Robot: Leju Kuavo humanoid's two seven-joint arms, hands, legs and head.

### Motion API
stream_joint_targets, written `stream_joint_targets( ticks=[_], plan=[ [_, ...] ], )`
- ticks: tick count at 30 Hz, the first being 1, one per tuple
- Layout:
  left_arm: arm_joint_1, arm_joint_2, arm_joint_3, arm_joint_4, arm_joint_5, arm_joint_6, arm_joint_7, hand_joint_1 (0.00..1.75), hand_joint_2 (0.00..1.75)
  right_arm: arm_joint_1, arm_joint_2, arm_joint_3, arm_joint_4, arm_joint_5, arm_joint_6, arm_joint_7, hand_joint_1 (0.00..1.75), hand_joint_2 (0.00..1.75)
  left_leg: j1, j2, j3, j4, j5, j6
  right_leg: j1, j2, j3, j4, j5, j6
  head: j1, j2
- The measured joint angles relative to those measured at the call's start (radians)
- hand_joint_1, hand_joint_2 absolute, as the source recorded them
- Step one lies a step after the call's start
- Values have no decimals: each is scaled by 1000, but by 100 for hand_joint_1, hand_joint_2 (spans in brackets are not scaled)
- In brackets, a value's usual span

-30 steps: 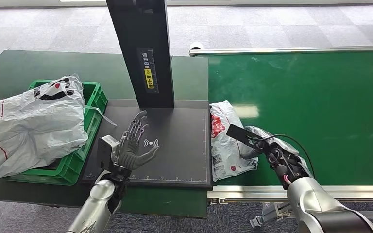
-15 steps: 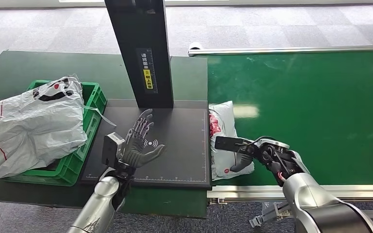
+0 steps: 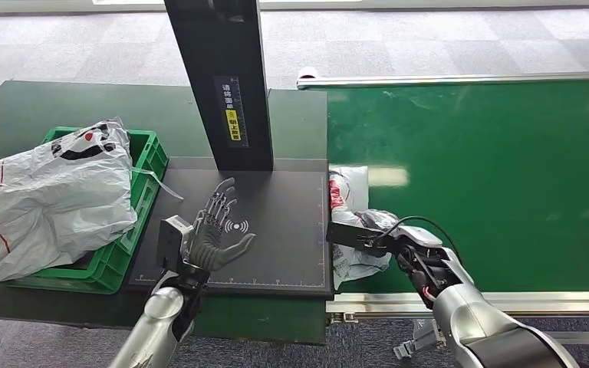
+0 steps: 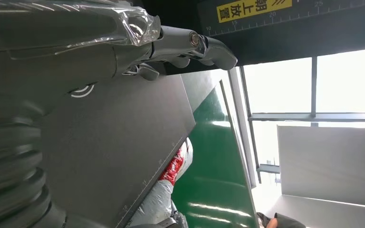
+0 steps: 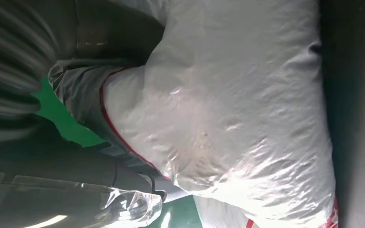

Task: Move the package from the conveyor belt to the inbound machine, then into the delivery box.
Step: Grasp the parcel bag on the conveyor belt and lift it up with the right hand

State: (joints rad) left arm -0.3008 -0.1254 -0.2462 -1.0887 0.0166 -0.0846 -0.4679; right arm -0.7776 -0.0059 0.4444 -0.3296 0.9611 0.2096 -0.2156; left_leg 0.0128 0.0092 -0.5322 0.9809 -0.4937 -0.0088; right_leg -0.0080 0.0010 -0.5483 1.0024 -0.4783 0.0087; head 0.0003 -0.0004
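Note:
The package [image 3: 347, 188] is a white plastic mailer with red print, lying at the left end of the green conveyor belt [image 3: 491, 176], against the edge of the inbound machine's black scan plate [image 3: 284, 230]. My right hand [image 3: 387, 236] grips its near part, and the bag is bunched up under the fingers. In the right wrist view the package [image 5: 228, 109] is held between the thumb and fingers of the right hand [image 5: 57, 166]. My left hand [image 3: 213, 234] hovers open, palm facing right, over the plate beside the scan symbol. The left wrist view shows its fingers [image 4: 185, 42] spread and the package [image 4: 168, 190] beyond the plate.
The machine's black column [image 3: 218, 84] rises behind the plate. A green crate [image 3: 134, 230] at the left holds a large white bag [image 3: 46, 199] that spills over its left side. The belt's metal rail [image 3: 506, 303] runs along the front.
My right hand has moved left along the belt and closed on the package, crumpling it toward the scan plate. The left hand has barely shifted.

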Motion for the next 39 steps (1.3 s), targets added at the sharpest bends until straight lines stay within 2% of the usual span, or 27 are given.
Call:
stream_joint_targets(
  ticks=[8,24,31,39],
  plan=[
    [23,0,13,-39,-9,3,19,0,175,17,3,32,-6,-6,-83,28,175,175,0,-1,-1,0,0,0,0,0,0,0,0,0,0,0],
    [41,0,29,-65,-14,3,23,0,175,27,3,42,-11,-26,-109,23,175,175,0,-2,-1,0,0,0,0,-1,0,0,0,0,0,0],
    [70,0,44,-108,-28,4,35,0,175,74,3,13,-56,-142,-275,-60,175,175,0,-1,-4,0,0,0,0,0,-3,0,0,0,0,0],
    [96,0,57,-138,-29,5,35,0,175,146,1,-102,-225,-360,-507,-224,175,175,0,-3,-7,0,0,0,0,-1,-6,0,0,0,0,0]
  ],
)
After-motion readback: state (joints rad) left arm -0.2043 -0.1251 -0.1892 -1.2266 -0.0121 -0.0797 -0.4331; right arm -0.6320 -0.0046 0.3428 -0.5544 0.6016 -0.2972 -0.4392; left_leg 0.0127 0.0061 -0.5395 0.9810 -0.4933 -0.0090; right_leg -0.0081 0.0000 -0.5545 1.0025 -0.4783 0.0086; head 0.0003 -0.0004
